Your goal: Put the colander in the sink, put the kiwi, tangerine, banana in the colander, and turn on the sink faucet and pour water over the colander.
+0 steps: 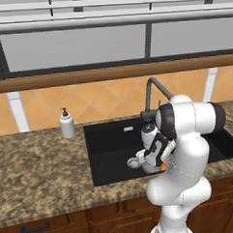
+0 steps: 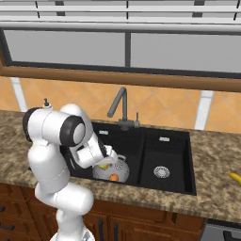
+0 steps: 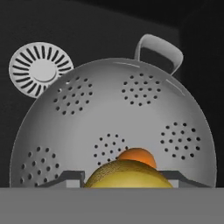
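1. Three views are read in turn. From the left base view we see the arm bent down into the large basin of the sink (image 1: pixel 110 138), its gripper (image 1: pixel 156 161) low over the basin floor. A silver drain (image 1: pixel 133 162) shows just left of the hand, and a sliver of the tangerine (image 1: pixel 162 167) peeks out at its lower right. The sink faucet (image 1: pixel 153 94) rises behind the basin, and a white soap dispenser (image 1: pixel 66 124) stands on the granite counter (image 1: pixel 39 175) to the left.

2. From the right base view we see the colander (image 2: pixel 120 168) resting on the floor of the large basin, beside the wall that divides it from the smaller basin. The tangerine lies inside it near the front rim. The gripper (image 2: pixel 104 164) reaches into the bowl with a yellowish-green fruit (image 2: pixel 102 166) at its tips. The banana (image 2: pixel 235 177) lies on the counter at the far right, well apart from the sink.

3. From the hand view we look down into the colander (image 3: pixel 131 105), one handle at the upper right. The fingers (image 3: pixel 65 178) stand on either side of the yellowish-green fruit, pinching it, with the tangerine (image 3: pixel 136 155) just beyond.
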